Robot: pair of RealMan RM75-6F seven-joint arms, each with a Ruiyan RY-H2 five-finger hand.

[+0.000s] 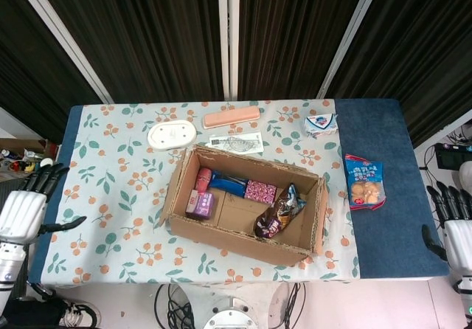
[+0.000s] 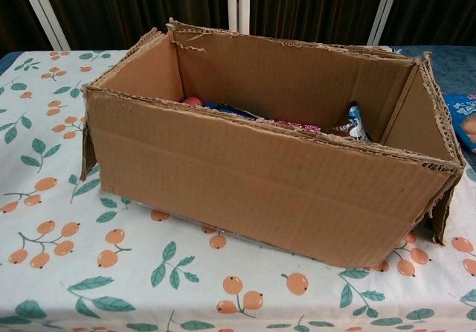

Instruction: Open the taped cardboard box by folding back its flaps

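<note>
on the table, cardboard box sits open, flaps folded down.

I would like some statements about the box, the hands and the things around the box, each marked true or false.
1. The cardboard box is open at the top, with packets visible inside. True.
2. The right hand rests on the box's flap. False: it is off beside the table's right edge, apart from the box.
3. The left hand holds nothing, its fingers spread. True.
4. The blue snack bag lies inside the box. False: it lies on the blue cloth to the box's right.
5. The white oval dish lies behind the box on the flowered cloth. True.
</note>
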